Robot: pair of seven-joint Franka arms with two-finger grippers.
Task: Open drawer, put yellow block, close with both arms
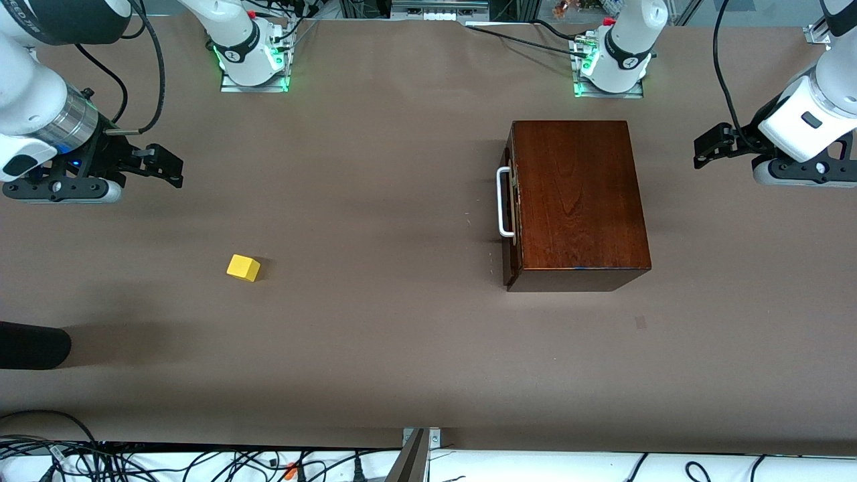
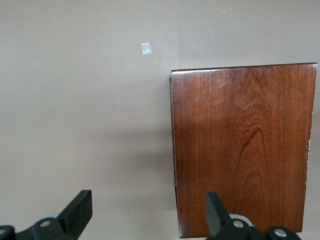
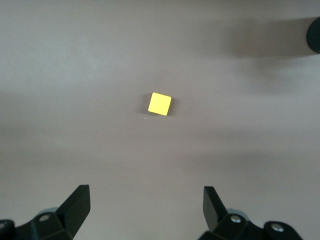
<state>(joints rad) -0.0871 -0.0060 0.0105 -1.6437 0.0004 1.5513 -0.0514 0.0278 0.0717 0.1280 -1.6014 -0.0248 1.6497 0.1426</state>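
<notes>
While neither arm had yet engaged any object, the right arm's black two-finger gripper (image 1: pixel 167 167) hung over bare tabletop (image 1: pixel 375 348) at its own end, fingers (image 3: pixel 75 207) spread wide and empty, evidently parked clear of the work. Its wrist view looked straight down on the small bright yellow cube (image 1: pixel 243 268), suggesting it was staged for that pick. The cube sat alone on the brown tabletop, nearer the front camera than the gripper and well apart from the box.

At the left arm's end stood the dark reddish-brown glossy wooden box (image 1: pixel 576 201), its single drawer (image 1: pixel 513 201) fully shut, with the white U-shaped bar handle (image 1: pixel 503 203) facing the cube's end of the tabletop; this orientation left the handle reachable from the middle.

The left arm's black gripper (image 1: pixel 702 152) hovered beside the box's handle-less end, fingers (image 2: pixel 77 210) released and holding nothing, apparently waiting. In my judgement, opening the drawer remained the first step outstanding.
</notes>
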